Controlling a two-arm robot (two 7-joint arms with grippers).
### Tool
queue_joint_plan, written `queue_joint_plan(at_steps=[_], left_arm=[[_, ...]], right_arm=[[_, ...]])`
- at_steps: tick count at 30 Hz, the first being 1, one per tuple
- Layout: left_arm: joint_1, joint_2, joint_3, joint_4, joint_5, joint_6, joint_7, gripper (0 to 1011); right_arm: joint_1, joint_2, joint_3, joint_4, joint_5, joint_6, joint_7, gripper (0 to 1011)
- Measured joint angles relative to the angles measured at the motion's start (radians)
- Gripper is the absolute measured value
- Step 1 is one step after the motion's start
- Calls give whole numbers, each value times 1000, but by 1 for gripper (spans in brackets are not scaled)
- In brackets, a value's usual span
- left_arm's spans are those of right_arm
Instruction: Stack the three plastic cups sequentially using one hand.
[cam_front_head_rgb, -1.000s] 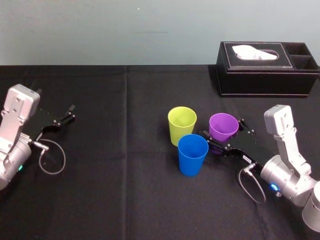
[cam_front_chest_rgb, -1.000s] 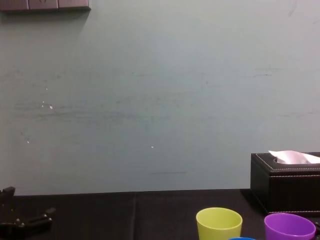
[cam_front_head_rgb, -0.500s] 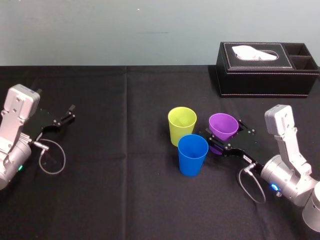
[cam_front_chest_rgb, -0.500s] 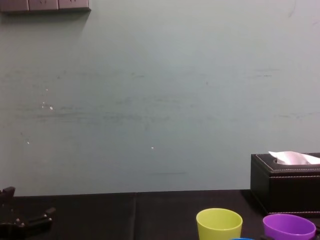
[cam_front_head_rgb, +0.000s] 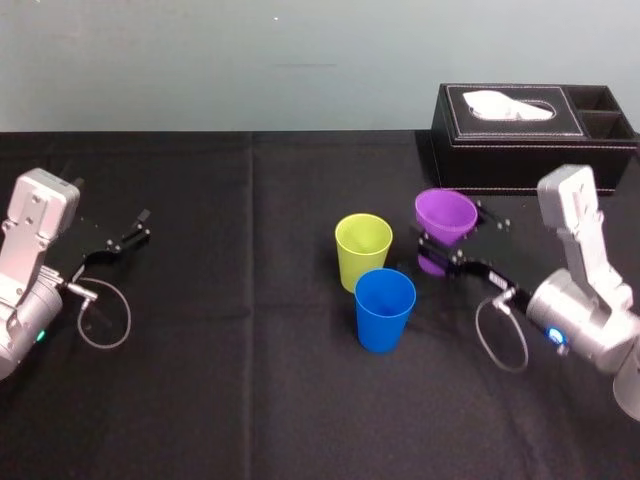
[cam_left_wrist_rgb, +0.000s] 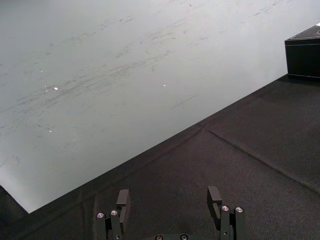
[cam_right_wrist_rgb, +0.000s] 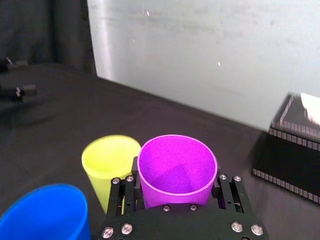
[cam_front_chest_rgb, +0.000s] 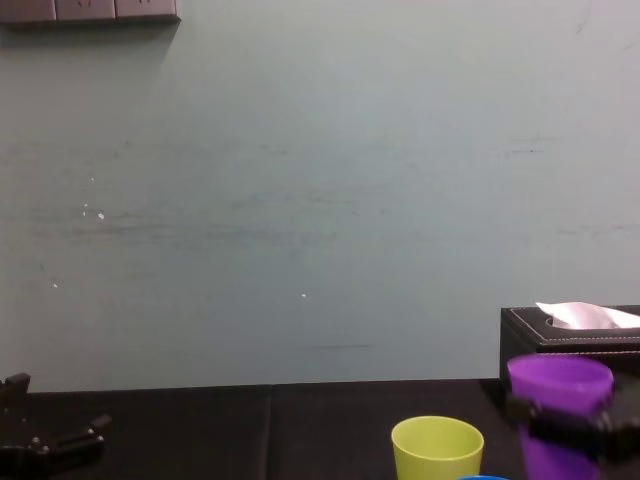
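My right gripper (cam_front_head_rgb: 450, 248) is shut on the purple cup (cam_front_head_rgb: 445, 217) and holds it lifted off the black table, upright, to the right of the other two. In the right wrist view both fingers (cam_right_wrist_rgb: 131, 186) press the sides of the purple cup (cam_right_wrist_rgb: 177, 170). The yellow-green cup (cam_front_head_rgb: 363, 250) stands upright at the table's middle, and the blue cup (cam_front_head_rgb: 385, 308) stands just in front of it. In the chest view the purple cup's rim is above the yellow-green cup's (cam_front_chest_rgb: 437, 448) rim level. My left gripper (cam_front_head_rgb: 128, 238) rests open at the far left, empty.
A black tissue box (cam_front_head_rgb: 530, 135) with white tissue stands at the back right, close behind the lifted cup. A black cloth (cam_front_head_rgb: 250, 380) covers the table. A loose cable loop (cam_front_head_rgb: 105, 315) lies by the left arm.
My right gripper closed on the purple cup and raised it off the table, moving it back toward the tissue box. The yellow-green and blue cups and the left arm stayed put.
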Motion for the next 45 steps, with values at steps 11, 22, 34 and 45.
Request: queue_joint_plan(at_steps=[11, 22, 34, 45], left_arm=[[0, 0, 0, 0, 0, 0, 0, 1011], [0, 0, 0, 0, 0, 0, 0, 1011], [0, 0, 0, 0, 0, 0, 0, 1011], [0, 0, 0, 0, 0, 0, 0, 1011]], right_arm=[[110, -9, -24, -3, 53, 62, 84, 733], [175, -31, -91, 31, 84, 74, 124, 734], [226, -48, -151, 119, 88, 40, 158, 734], [246, -54, -173, 173, 78, 16, 166, 734]])
